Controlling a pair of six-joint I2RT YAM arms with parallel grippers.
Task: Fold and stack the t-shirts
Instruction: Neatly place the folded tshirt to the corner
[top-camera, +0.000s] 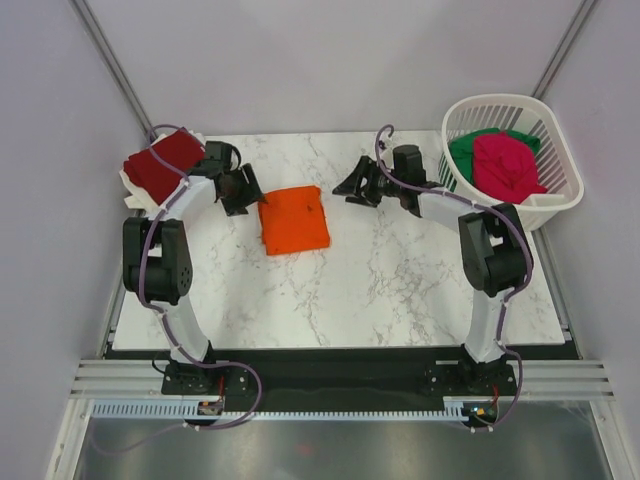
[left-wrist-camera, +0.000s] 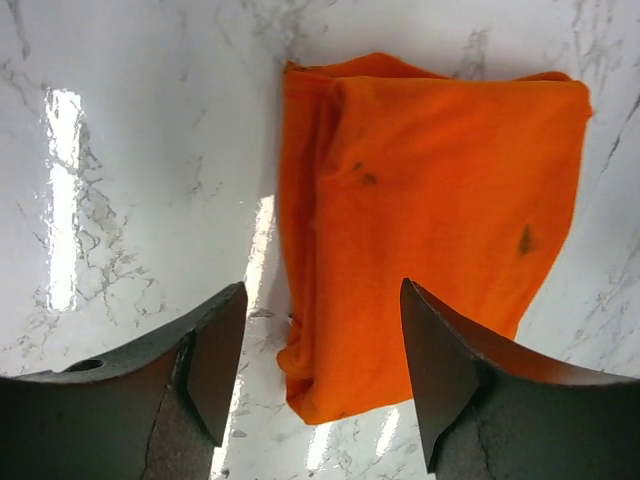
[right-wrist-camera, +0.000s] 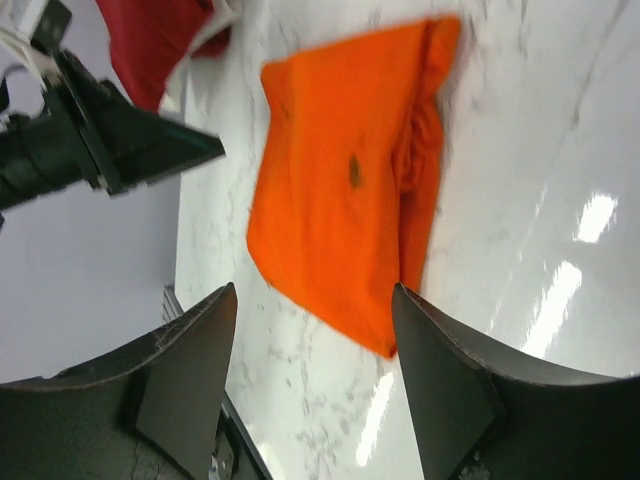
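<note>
A folded bright orange t-shirt (top-camera: 294, 220) lies flat on the marble table (top-camera: 400, 290), left of centre. My left gripper (top-camera: 243, 192) hovers just off its left edge, open; in the left wrist view the orange t-shirt (left-wrist-camera: 430, 200) lies ahead of the left gripper (left-wrist-camera: 322, 300), whose jaws hold nothing. My right gripper (top-camera: 354, 186) is off to the shirt's right, also open and holding nothing (right-wrist-camera: 315, 300), with the orange t-shirt (right-wrist-camera: 340, 180) beyond it. A dark red t-shirt (top-camera: 162, 160) rests at the far left corner. A magenta t-shirt (top-camera: 506, 166) and a green t-shirt (top-camera: 468, 152) lie in the basket.
The white lattice basket (top-camera: 497, 100) stands at the table's far right corner, close behind my right arm. The dark red shirt sits on something white at the table's left edge. Pale walls enclose the table on three sides.
</note>
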